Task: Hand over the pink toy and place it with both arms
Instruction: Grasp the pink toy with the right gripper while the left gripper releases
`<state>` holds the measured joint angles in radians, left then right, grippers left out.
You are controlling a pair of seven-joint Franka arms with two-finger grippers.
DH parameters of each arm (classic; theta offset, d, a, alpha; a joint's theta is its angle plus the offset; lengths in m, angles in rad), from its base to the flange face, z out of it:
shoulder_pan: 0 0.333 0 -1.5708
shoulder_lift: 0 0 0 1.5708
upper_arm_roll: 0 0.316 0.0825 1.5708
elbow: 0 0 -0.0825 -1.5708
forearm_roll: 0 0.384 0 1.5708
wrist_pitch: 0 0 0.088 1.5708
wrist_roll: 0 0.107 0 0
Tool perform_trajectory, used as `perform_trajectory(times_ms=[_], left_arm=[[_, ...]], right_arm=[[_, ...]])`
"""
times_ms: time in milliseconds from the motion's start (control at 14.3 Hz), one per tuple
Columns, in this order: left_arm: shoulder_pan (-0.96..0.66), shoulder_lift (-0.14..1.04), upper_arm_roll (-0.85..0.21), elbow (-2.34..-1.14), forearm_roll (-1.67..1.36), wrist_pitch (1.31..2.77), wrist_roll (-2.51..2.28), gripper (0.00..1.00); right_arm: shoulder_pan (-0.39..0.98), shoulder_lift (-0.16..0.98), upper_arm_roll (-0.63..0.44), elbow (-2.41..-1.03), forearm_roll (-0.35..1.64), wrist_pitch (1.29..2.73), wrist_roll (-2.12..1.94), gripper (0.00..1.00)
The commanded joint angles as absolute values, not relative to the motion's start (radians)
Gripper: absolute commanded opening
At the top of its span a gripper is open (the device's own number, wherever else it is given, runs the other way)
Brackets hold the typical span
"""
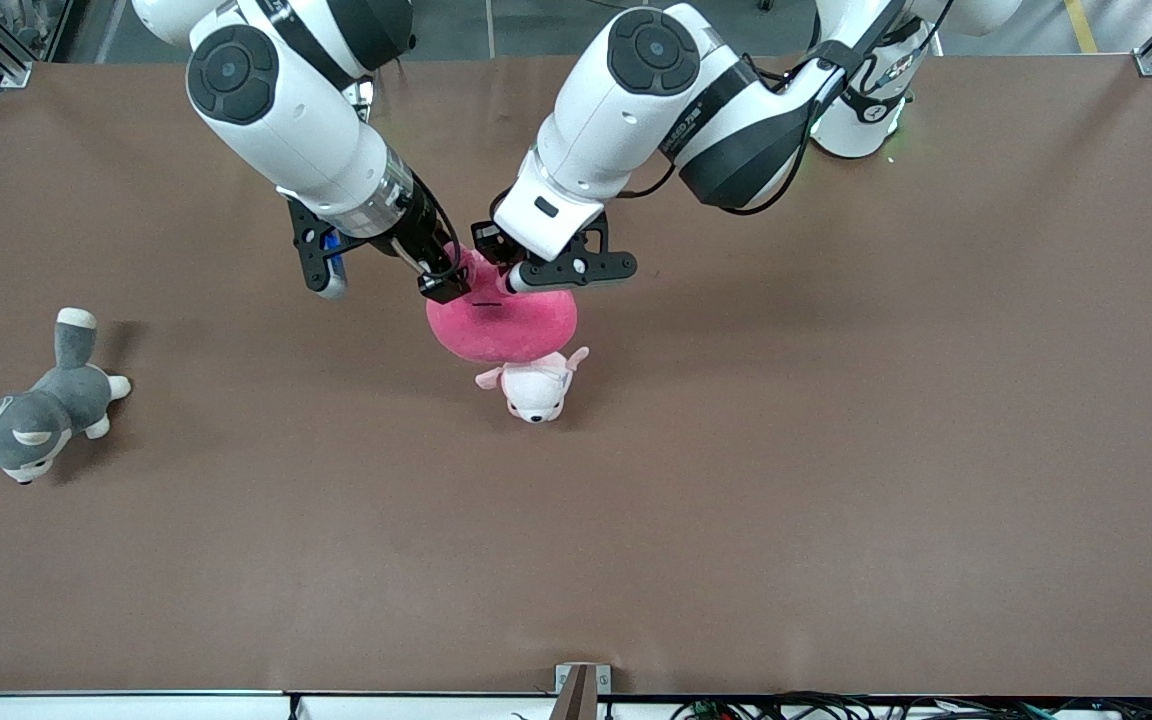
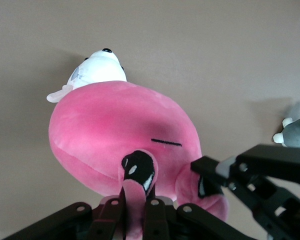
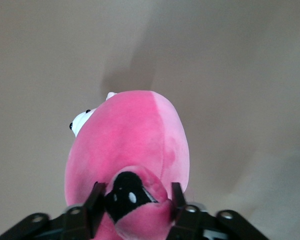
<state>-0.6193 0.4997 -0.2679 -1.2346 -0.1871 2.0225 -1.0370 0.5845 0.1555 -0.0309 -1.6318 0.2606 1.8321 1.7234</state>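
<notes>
The pink toy (image 1: 506,325) hangs by one eye stalk over the middle of the table, just above the small pale puppy plush (image 1: 534,390). My left gripper (image 1: 516,275) is shut on one stalk, pinching it thin between the fingers in the left wrist view (image 2: 138,187). My right gripper (image 1: 441,285) is closing round the other stalk, with the black pupil bulging between its fingers in the right wrist view (image 3: 136,192). The toy's round body (image 2: 115,125) hangs below both grippers (image 3: 130,135). The right gripper (image 2: 210,175) also shows in the left wrist view, beside my own.
The puppy plush (image 2: 97,67) lies on the brown table (image 1: 836,450), partly hidden under the pink toy. A grey-and-white dog plush (image 1: 31,420) lies toward the right arm's end of the table.
</notes>
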Motion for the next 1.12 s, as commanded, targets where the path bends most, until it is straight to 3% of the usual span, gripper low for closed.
perform_trajectory(times_ms=[0, 488, 558, 628, 698, 767, 1047], left_arm=[[-0.627, 0.506, -0.261, -1.213, -0.193, 2.031, -1.051, 0.0], [-0.626, 0.495, -0.261, -1.213, -0.193, 2.031, -1.052, 0.03], [-0.626, 0.491, -0.259, -1.216, -0.192, 2.031, -1.061, 0.1], [-0.624, 0.488, -0.262, -1.216, -0.193, 2.029, -1.095, 0.23], [-0.623, 0.48, -0.262, -1.221, -0.186, 2.029, -1.118, 0.8], [-0.629, 0.476, -0.261, -1.224, -0.16, 2.029, -1.117, 0.99], [-0.627, 0.433, -0.267, -1.224, -0.114, 2.014, -1.123, 1.0]], right_arm=[[0.591, 0.143, -0.041, -1.641, 0.278, 1.841, 1.729, 0.02], [0.532, 0.137, -0.046, -1.631, 0.279, 1.821, 1.611, 0.0], [0.525, 0.135, -0.046, -1.631, 0.279, 1.818, 1.595, 0.0], [0.517, 0.135, -0.046, -1.631, 0.281, 1.812, 1.576, 0.0], [0.514, 0.133, -0.046, -1.631, 0.281, 1.804, 1.559, 0.0], [0.511, 0.133, -0.046, -1.632, 0.281, 1.801, 1.552, 0.0], [0.445, 0.133, -0.048, -1.64, 0.281, 1.77, 1.419, 0.0]])
